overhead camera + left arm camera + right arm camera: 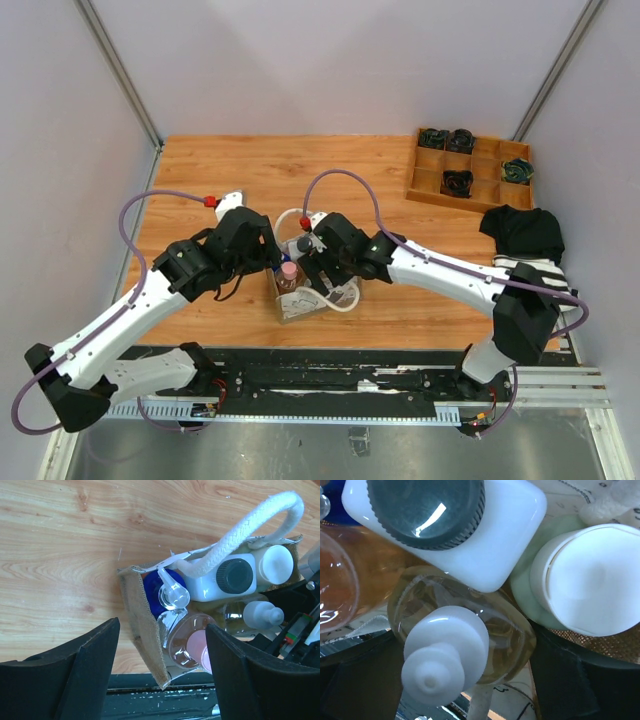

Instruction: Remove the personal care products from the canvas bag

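Note:
The canvas bag (300,306) stands at the table's near middle, its beige wall (142,615) and white rope handle (250,525) clear in the left wrist view. Inside stand a blue pump bottle (155,587), a pink-capped clear bottle (192,645), a white bottle with a dark cap (232,575), a pale green white-capped bottle (276,562) and a clear white-nozzled bottle (260,615). My left gripper (162,670) is open above the bag's near corner, straddling its wall and the pink-capped bottle. My right gripper (467,645) is open down in the bag, one jaw on each side of the clear bottle (445,655).
A brown wooden compartment tray (478,165) with black rolled bundles sits at the back right. A black cloth (522,230) and a striped cloth (530,268) lie at the right edge. The black rail (330,375) runs along the near edge.

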Motion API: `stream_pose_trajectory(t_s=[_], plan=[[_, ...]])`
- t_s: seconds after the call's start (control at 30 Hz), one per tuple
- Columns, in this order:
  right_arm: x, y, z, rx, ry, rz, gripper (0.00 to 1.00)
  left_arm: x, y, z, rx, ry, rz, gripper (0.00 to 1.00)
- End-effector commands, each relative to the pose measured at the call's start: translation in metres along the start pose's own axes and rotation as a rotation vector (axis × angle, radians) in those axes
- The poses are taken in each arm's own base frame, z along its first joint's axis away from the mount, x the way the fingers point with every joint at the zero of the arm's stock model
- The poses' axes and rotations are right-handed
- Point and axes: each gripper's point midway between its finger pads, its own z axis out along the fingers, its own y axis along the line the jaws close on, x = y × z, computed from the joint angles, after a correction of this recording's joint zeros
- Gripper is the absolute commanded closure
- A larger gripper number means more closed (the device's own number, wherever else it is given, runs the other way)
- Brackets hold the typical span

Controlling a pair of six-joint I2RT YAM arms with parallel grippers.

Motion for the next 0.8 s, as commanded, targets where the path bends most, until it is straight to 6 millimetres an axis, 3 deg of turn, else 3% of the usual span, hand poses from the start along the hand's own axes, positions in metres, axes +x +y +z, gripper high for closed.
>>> stream_pose_trajectory(t_s=[0.0, 0.2, 0.4, 0.6, 0.77], plan=[[-0.013, 0.019, 0.008, -0.058, -0.029, 0.033, 0.12, -0.006, 0.002, -0.009, 0.007, -0.03, -0.02, 0.26], [-0.035, 0.025, -0.038, -0.107, -0.136, 0.041, 0.07, -0.007, 0.006, -0.013, 0.0, -0.036, -0.022, 0.26], [-0.046, 0.022, -0.069, -0.102, -0.205, 0.043, 0.09, -0.002, 0.002, -0.008, 0.011, -0.017, -0.028, 0.26], [-0.043, 0.023, -0.063, -0.098, -0.174, 0.032, 0.33, 0.002, -0.003, -0.004, 0.017, 0.008, -0.011, 0.27], [-0.041, 0.021, -0.05, -0.069, -0.146, 0.018, 0.38, 0.0, -0.004, -0.006, 0.023, 0.003, -0.014, 0.27]])
